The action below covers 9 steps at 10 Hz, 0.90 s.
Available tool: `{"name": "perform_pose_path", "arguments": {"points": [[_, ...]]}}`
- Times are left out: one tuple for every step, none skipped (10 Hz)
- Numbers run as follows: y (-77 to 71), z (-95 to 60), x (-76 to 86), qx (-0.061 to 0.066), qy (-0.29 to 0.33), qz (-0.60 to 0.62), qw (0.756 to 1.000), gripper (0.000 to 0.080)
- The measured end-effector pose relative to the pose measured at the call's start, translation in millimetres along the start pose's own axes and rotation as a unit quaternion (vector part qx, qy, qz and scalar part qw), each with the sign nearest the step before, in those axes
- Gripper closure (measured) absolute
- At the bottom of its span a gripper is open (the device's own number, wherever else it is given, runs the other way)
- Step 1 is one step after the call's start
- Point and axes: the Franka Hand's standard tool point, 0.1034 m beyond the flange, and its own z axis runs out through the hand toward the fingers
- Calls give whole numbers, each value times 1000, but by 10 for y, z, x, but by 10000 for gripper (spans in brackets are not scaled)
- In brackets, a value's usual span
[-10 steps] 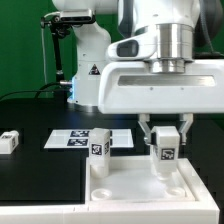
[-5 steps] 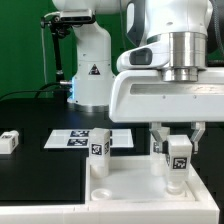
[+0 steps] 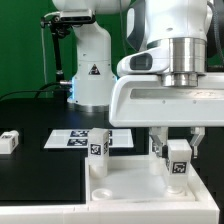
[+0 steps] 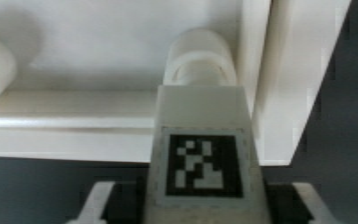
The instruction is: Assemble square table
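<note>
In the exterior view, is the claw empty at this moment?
No, the claw holds a white leg with a tag between its fingers, over the square top.

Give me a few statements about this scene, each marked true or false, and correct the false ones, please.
1. The gripper is shut on a tagged leg. True.
2. That held leg lies flat on the marker board. False: it is upright in the gripper, over the square table top.
3. Another leg stands upright at the top's corner toward the exterior view's left. True.
4. No leg lies away from the top. False: one loose leg lies near the exterior view's left edge.
</note>
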Motion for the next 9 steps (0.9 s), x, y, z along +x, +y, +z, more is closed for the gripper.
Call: {"name": "perform_pose_path", "arguments": {"points": [[0, 20, -12, -1, 0, -1, 1000, 511], [-8, 51, -36, -1, -2, -2, 1000, 511], [-16, 78, -45, -1, 3, -3, 1000, 511], [-19, 79, -65, 0, 24, -4, 1000, 511], [-19, 76, -90, 0, 39, -6, 999, 511], [-18, 73, -87, 0, 40, -6, 999, 511], [-17, 75, -88, 0, 40, -6, 999, 511], [-17, 75, -88, 0, 40, -6, 999, 321], [-17, 75, -88, 0, 40, -6, 999, 209]]}}
